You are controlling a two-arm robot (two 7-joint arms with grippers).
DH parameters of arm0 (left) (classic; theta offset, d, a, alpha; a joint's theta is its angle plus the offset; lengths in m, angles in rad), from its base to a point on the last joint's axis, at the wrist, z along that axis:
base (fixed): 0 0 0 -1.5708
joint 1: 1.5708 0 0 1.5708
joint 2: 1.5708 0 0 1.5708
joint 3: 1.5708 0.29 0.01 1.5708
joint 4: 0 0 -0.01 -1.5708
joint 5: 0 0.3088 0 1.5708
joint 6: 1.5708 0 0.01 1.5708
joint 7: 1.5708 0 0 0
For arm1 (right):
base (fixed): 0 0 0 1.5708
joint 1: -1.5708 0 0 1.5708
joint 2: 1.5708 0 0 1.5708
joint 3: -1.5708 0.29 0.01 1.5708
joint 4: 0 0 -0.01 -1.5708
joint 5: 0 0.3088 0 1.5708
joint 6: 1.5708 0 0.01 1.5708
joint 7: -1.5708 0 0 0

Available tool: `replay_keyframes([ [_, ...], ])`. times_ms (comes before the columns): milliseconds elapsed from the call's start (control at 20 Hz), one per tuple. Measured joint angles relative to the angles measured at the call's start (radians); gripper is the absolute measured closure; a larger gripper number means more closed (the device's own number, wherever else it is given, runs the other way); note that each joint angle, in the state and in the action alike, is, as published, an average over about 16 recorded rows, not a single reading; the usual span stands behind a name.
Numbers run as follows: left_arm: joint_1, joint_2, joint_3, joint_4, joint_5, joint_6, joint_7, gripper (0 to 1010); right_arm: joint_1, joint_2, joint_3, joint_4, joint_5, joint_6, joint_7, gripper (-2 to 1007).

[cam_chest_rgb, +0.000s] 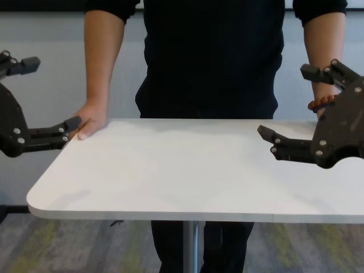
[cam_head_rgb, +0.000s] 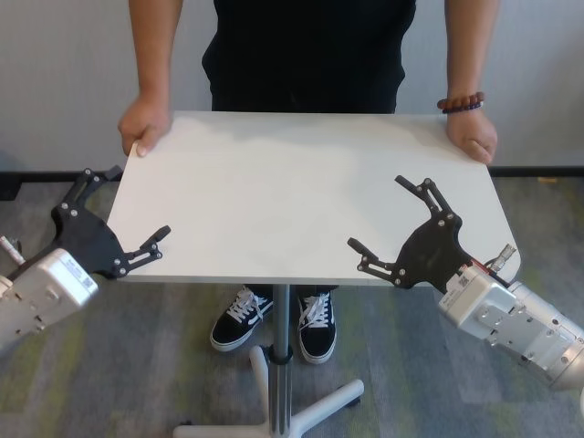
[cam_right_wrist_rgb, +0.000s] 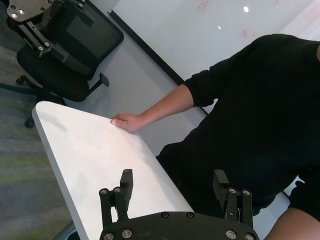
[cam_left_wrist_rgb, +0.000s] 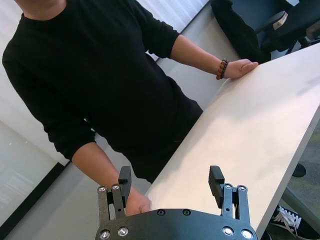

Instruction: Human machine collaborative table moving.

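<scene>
On my left, the left end effector (cam_head_rgb: 117, 212) hangs at the table's (cam_head_rgb: 301, 196) left edge near the front corner, fingers spread wide, one finger (cam_head_rgb: 151, 245) reaching in over the white top and the other out beyond the edge. From the chest camera its lower finger (cam_chest_rgb: 67, 126) sits level with the top's left edge, just beside the person's hand (cam_chest_rgb: 91, 124); I can't tell whether it touches the table. It grips nothing.

The white table sits square in front of me on its silver pedestal leg (cam_head_rgb: 281, 351), over grey carpet (cam_head_rgb: 137, 365). The person (cam_head_rgb: 306, 55) in the black top stands at the far side, one hand (cam_head_rgb: 144, 126) curled over the far left corner, black-and-white sneakers (cam_head_rgb: 274, 321) showing under the near edge.

On the right, the person's other hand (cam_head_rgb: 472, 137), with a bead bracelet (cam_head_rgb: 460, 102) on the wrist, holds the far right corner. The right end effector (cam_head_rgb: 388, 217) hovers over the table's right front area, fingers spread wide and closed on nothing, with both of them above the top.

In the right wrist camera an office chair (cam_right_wrist_rgb: 65, 55) stands beyond the table's far end.
</scene>
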Motion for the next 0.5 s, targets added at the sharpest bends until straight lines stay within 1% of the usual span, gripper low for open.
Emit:
replay_keyframes([
  [500, -0.001, 0.000, 0.002, 0.001, 0.000, 0.000, -0.001, 7, 0.002, 0.001, 0.000, 0.004, 0.004, -0.005, 0.002, 0],
])
